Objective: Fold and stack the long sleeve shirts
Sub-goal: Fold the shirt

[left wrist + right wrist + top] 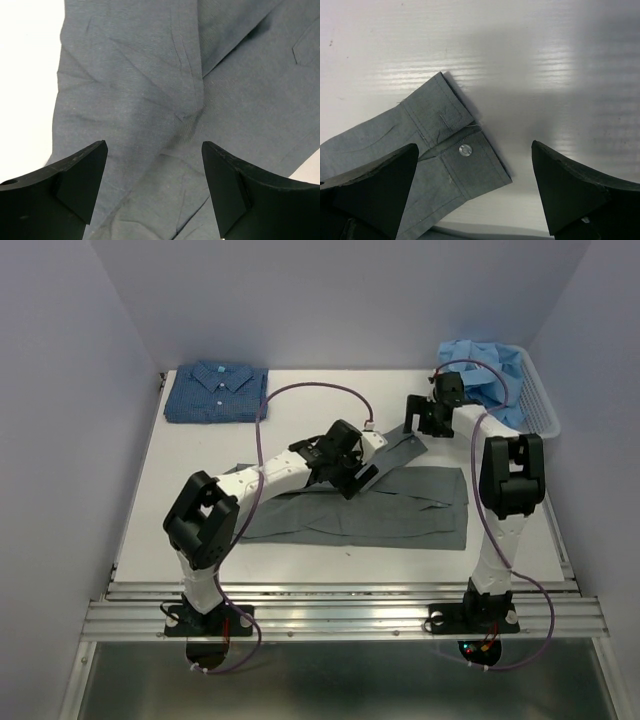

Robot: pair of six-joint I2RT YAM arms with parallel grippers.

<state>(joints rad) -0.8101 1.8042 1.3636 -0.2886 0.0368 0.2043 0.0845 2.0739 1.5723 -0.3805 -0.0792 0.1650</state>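
Observation:
A plain grey shirt [400, 508] lies spread flat in the middle of the table, with one sleeve running up and back to its cuff [408, 446]. My left gripper [352, 478] hovers open over the shirt body [150, 100], holding nothing [155, 185]. My right gripper [416, 427] is open just above the cuff, whose clear button [465, 149] shows between its fingers [475, 185]; it grips nothing. A dark blue patterned shirt [215, 392] lies folded at the back left. Light blue shirts [485, 365] are heaped at the back right.
A white slatted basket [540, 405] at the back right corner holds the light blue shirts. Pale walls close in the table on the left, back and right. The metal rail with both arm bases [340, 615] runs along the near edge.

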